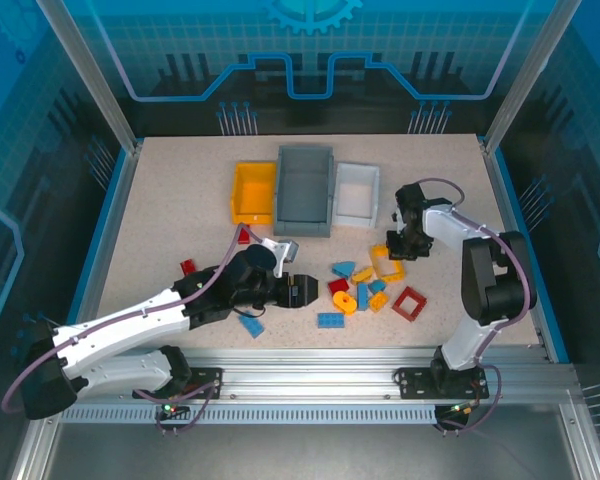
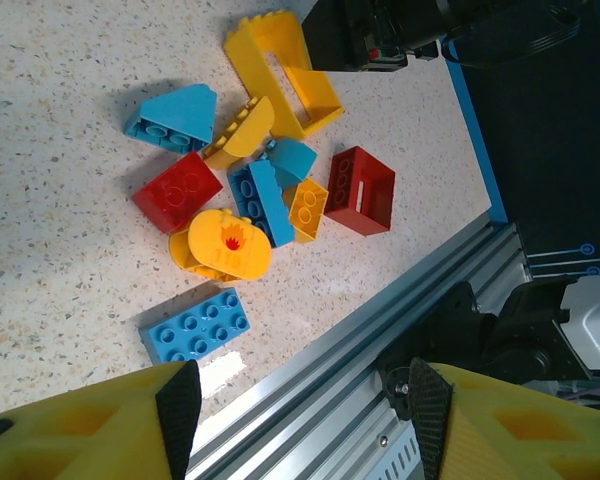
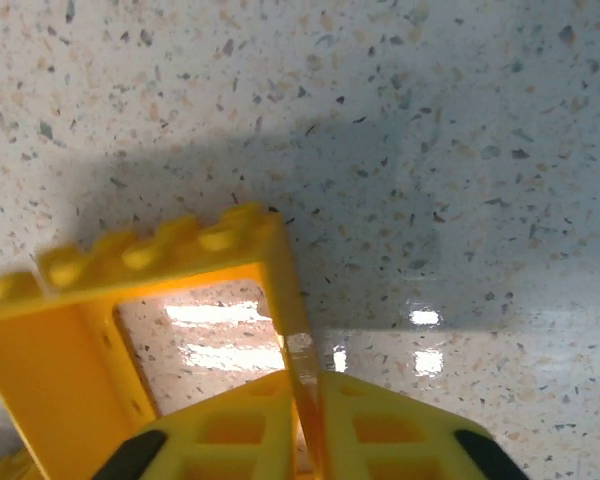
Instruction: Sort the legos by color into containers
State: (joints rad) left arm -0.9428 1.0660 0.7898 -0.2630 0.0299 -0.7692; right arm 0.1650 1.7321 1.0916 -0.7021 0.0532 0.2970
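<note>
A pile of legos (image 1: 360,290) lies in front of the right arm: a red frame (image 1: 409,303), a blue flat brick (image 1: 330,320), and yellow, blue and red pieces. The yellow bin (image 1: 252,192), grey bin (image 1: 305,190) and white bin (image 1: 356,193) stand in a row at the back. My right gripper (image 1: 401,247) is shut on one side wall of a yellow frame brick (image 3: 130,290), which rests on the table. My left gripper (image 2: 302,405) is open and holds nothing. It hovers near the blue flat brick (image 2: 195,325), left of the pile.
Single bricks lie by the left arm: a blue one (image 1: 251,326), a red one (image 1: 188,267) and another red one (image 1: 244,236). The aluminium rail (image 2: 360,350) runs along the table's near edge.
</note>
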